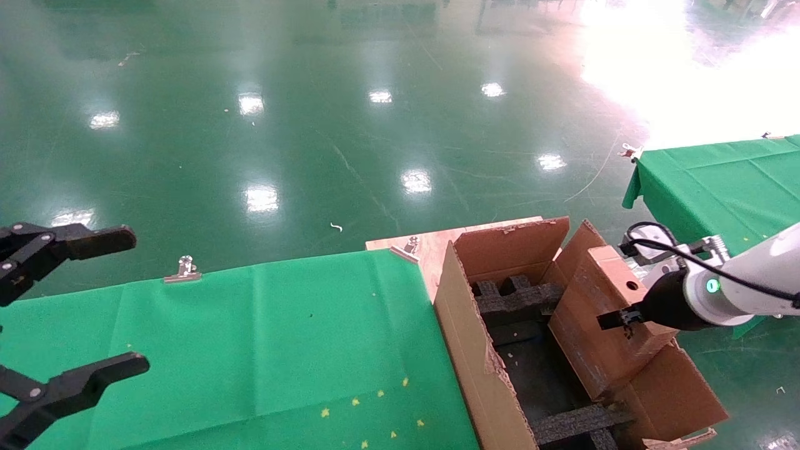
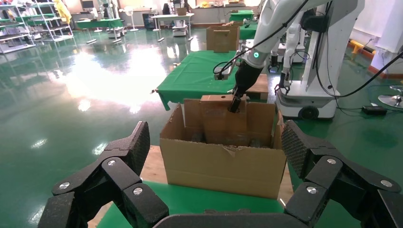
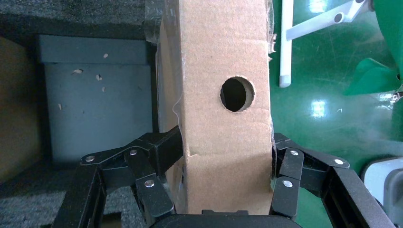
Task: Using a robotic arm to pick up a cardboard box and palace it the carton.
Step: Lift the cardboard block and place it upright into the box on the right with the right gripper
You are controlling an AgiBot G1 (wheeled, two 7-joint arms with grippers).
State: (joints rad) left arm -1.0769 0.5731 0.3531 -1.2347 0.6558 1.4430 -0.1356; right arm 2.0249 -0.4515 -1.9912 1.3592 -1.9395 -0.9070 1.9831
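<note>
The right gripper (image 1: 625, 320) pinches the cardboard box (image 1: 609, 319), tilted over the carton (image 1: 465, 350)'s right side. It seems partly inside; the arm should level it and lower slowly between the foam inserts (image 1: 515, 300). The left gripper (image 1: 62, 312) waits spread over the table.

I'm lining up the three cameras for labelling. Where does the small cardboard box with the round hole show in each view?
Head view: the cardboard box is at lower right, tilted over the carton, gripped by the right tool.
Left wrist view: upper centre, standing in the far side of the carton, beyond the open left tool.
Right wrist view: fills the centre, between the tool's fingers.
Shared landmark: the box's round hole in the head and right wrist views.
</note>
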